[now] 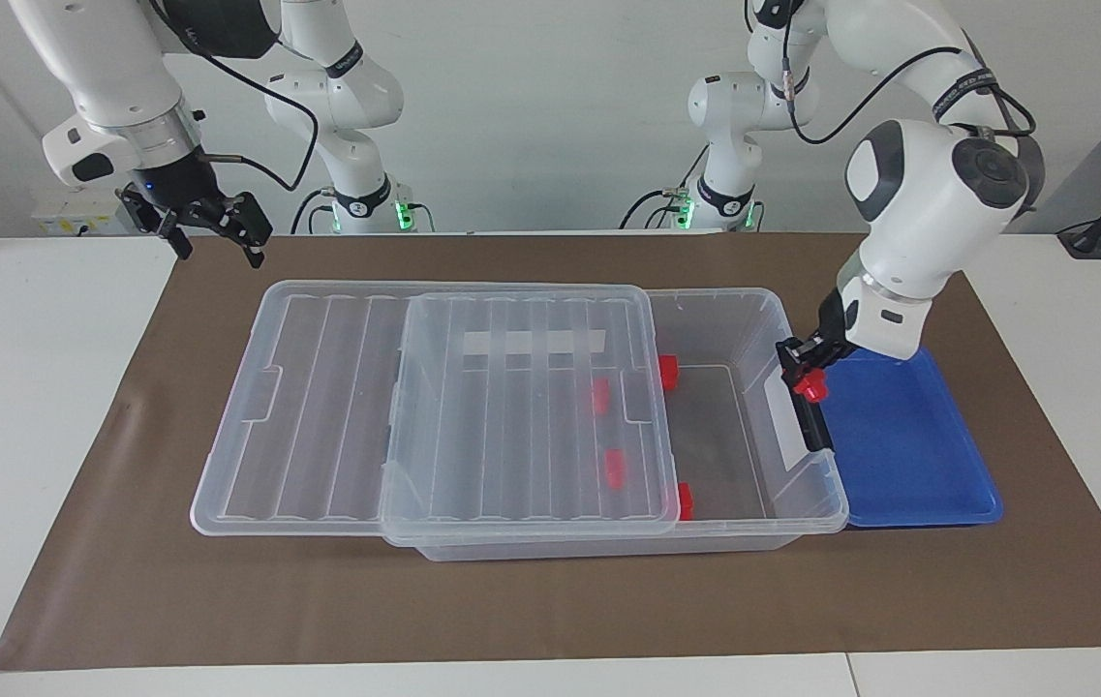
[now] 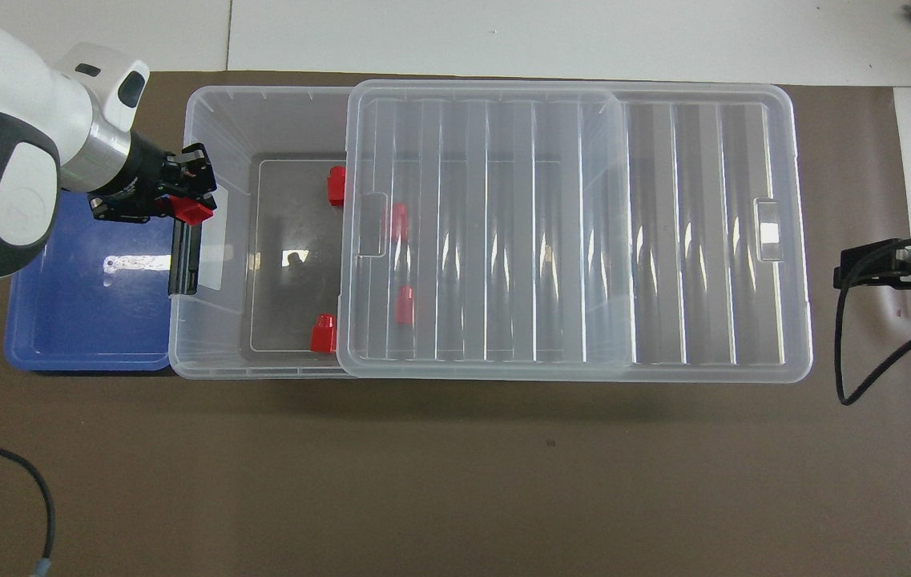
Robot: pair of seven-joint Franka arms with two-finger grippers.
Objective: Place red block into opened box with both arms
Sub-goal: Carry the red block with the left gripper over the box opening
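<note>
Red block: clamped in the left hand, raised over the black handle at the box's end toward the left arm; stub end pointing down.
Left hand: closed on the red block, fingers pinching it from two sides; arm reaching in over the blue tray.
Right hand: jaws spread wide, holding nothing; hanging above the brown mat near the corner of the lid toward the right arm's end; arm waiting.
Box: clear bin on the mat, partly uncovered at the end toward the left arm.
Lid: ribbed, clear, slid toward the right arm's end, resting across the box and overhanging it.
Blocks in box: four red ones on the floor of the bin, two in the uncovered part, two seen through the lid.
Blue tray: touching the box's handle end, nothing lying in it.
Bench: white, carrying the mat.
</note>
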